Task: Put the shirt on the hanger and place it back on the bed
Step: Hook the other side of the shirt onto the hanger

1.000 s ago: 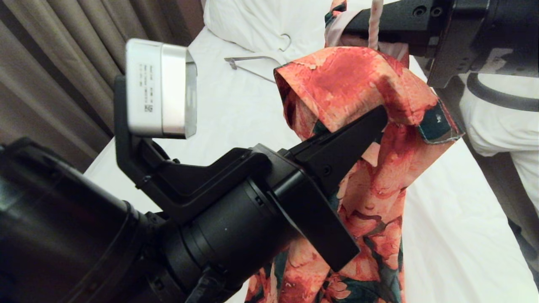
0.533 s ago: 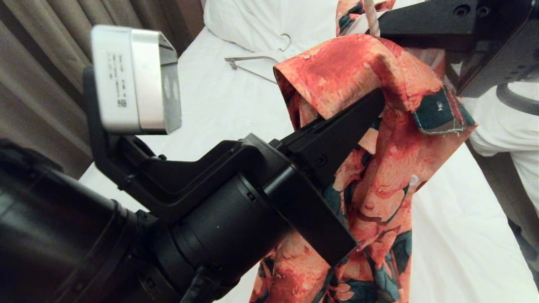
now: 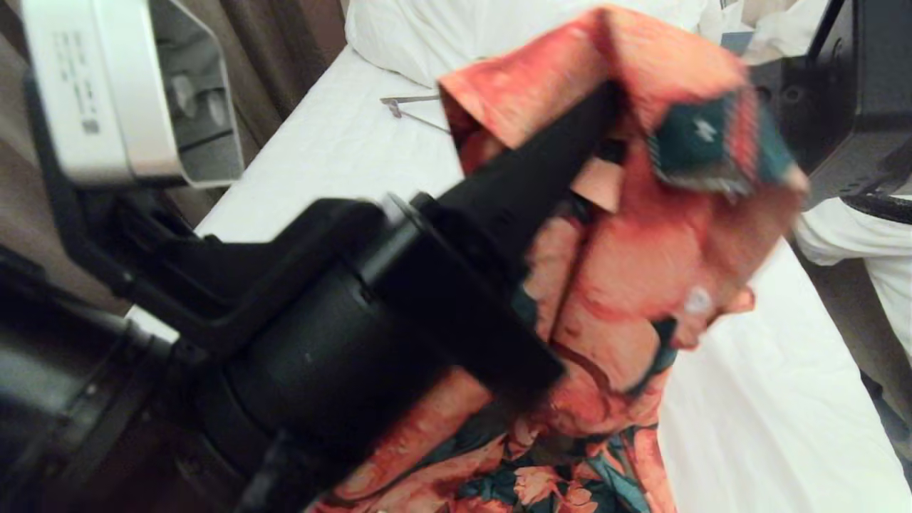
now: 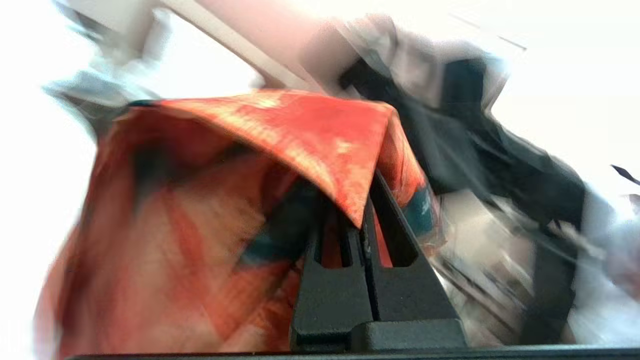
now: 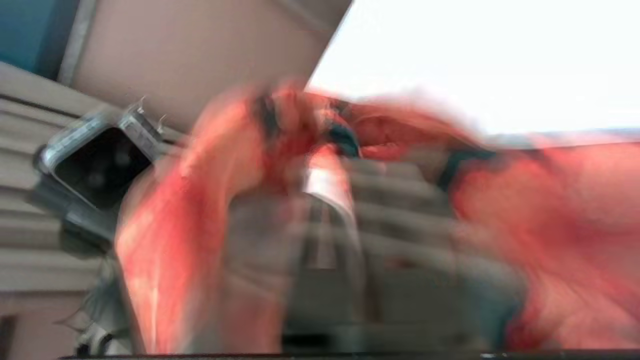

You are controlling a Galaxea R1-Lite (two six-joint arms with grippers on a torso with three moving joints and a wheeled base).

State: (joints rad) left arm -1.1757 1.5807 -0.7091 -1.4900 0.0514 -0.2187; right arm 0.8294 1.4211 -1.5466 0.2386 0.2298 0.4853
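The bed [image 3: 748, 427] lies white and flat below. Over it the left arm reaches up slantwise from the near left, its left gripper [image 3: 605, 100] pinched tight on the collar of the shirt [image 3: 641, 249], which hangs in folds above the sheet. The right gripper [image 3: 819, 121] is at the upper right beside the cloth; I cannot tell how its fingers stand. A grey-barred hanger [image 3: 410, 110] lies by the pillow [image 3: 427, 35].
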